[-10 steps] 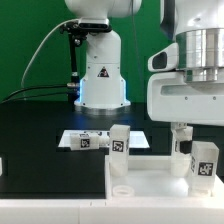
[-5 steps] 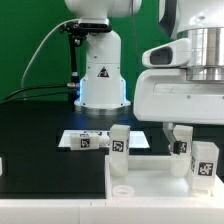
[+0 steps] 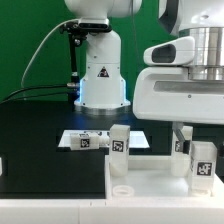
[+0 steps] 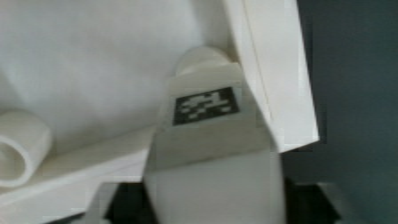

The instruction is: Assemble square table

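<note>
The white square tabletop [image 3: 150, 178] lies flat at the front of the exterior view. One tagged white leg [image 3: 118, 143] stands at its far left corner, and another [image 3: 203, 162] stands at its right. My gripper [image 3: 183, 138] hangs over the tabletop's far right side, just behind that right leg. In the wrist view a tagged white leg [image 4: 210, 130] fills the space between my dark fingers [image 4: 128, 203], which are closing around it; my gripper [image 4: 214, 205] is still half open. The tabletop's edge [image 4: 267, 70] runs beside this leg. Another rounded white part [image 4: 15, 150] lies close by.
The big white robot base [image 3: 100, 75] with a triangle mark stands at the back. The marker board [image 3: 92, 138] lies on the black table behind the tabletop. My large white hand [image 3: 185, 85] blocks the right side of the exterior view.
My hand has turned but stayed in almost the same place. The standing legs and the tabletop have stayed in place.
</note>
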`<state>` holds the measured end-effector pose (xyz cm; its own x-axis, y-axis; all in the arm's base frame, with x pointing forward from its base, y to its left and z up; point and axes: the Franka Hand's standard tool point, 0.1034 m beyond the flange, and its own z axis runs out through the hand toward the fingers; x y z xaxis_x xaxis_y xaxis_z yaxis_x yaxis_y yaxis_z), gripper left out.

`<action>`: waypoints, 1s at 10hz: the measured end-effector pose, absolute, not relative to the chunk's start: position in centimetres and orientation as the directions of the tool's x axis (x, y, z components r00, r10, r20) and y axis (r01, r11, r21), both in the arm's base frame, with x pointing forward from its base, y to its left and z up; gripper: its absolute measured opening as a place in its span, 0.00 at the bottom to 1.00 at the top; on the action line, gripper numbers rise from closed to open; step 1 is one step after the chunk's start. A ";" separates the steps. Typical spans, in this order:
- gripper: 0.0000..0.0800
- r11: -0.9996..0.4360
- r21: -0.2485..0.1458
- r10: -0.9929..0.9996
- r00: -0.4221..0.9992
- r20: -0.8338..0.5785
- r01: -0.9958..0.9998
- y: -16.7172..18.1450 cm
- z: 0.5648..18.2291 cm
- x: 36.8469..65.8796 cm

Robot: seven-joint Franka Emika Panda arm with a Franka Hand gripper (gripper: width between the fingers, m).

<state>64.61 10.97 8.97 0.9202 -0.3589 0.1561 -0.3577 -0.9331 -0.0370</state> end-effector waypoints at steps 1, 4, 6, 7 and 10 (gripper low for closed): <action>0.36 -0.899 -0.050 -0.438 0.886 0.152 -0.436 10.9 9.0 64.6; 0.36 -0.609 -0.095 -0.793 0.599 0.112 -0.787 10.4 8.8 64.3; 0.36 -0.395 -0.107 -0.918 0.389 0.076 -0.912 10.2 8.7 64.1; 0.36 -0.243 -0.113 -0.970 0.241 0.038 -0.963 10.1 8.8 64.0; 0.36 -0.133 -0.113 -0.991 0.132 0.014 -0.985 9.9 8.7 63.9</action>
<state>63.90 9.93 8.69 0.1322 -0.9911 0.0138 -0.9846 -0.1329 -0.1132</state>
